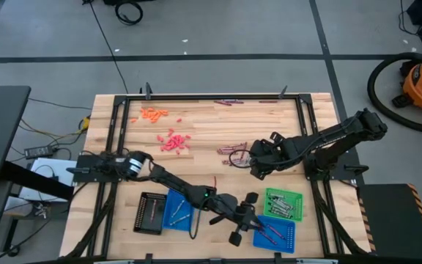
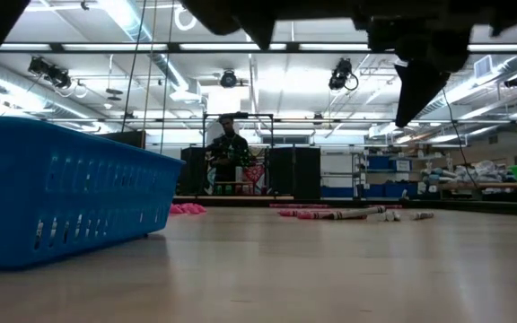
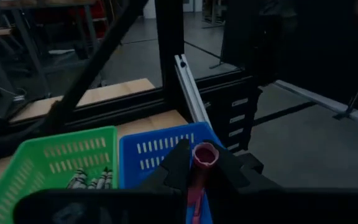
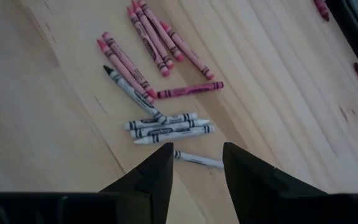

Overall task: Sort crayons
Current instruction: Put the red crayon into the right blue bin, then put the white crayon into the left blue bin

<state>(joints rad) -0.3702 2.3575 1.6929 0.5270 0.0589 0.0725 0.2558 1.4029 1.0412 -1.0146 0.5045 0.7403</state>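
Pinching a pink crayon (image 3: 202, 163) upright, the left gripper (image 3: 199, 167) hangs over the blue tray (image 3: 143, 152) at lower centre; the right gripper (image 4: 196, 163), spread, hovers over grey crayons (image 4: 166, 127).

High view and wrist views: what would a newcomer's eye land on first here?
The left gripper is shut on a pink crayon above the blue tray, beside the green tray. The right gripper hangs open over a loose cluster of grey crayons and pink ones mid-table.

Cut off at lower left, low view: blue tray (image 2: 61, 197). Lower end of pink crayon (image 3: 202, 163) hidden between jaws.
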